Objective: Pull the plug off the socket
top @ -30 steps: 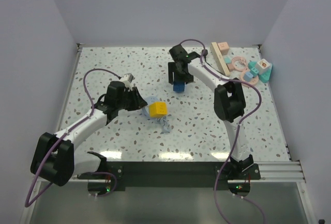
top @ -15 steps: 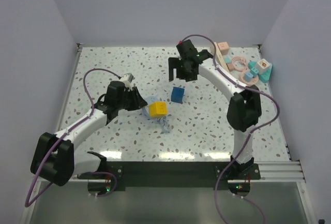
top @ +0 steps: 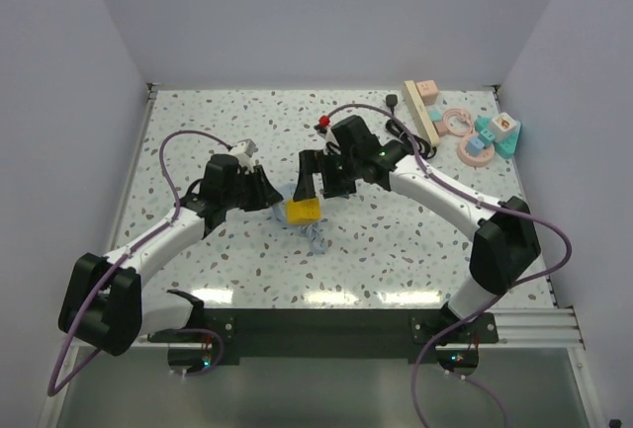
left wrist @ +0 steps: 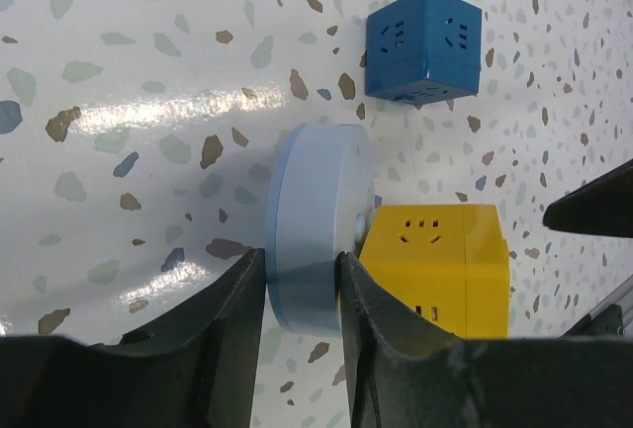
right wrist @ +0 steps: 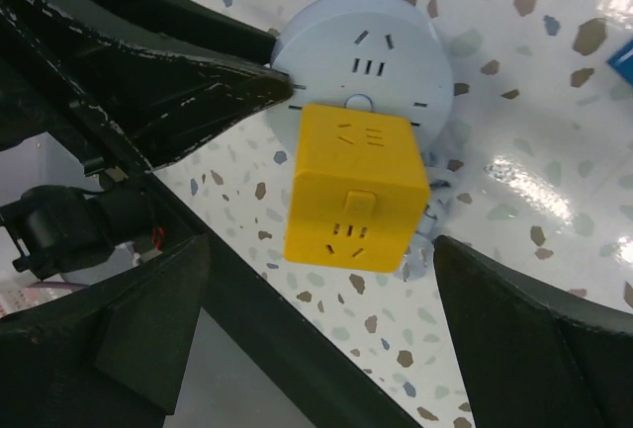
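Yellow plastic cube adapter [right wrist: 356, 186] touching pale blue round socket disc [right wrist: 366, 57] held above terrazzo tabletop [right wrist: 554, 102]. Right gripper [right wrist: 321, 250] spread wide either side of cube. Left gripper's fingers [right wrist: 198, 82] pinch disc rim.

Glossy speckled tabletop [left wrist: 129, 62]; yellow cube [right wrist: 356, 186] smooth, seemingly plastic; pale blue disc [left wrist: 316, 220] matt.

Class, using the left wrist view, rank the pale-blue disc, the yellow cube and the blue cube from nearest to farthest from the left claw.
1. The pale-blue disc: held between the fingers of the left claw.
2. The yellow cube: right beside the disc, on its right in this view.
3. The blue cube: farther out, upper right, apart from both.
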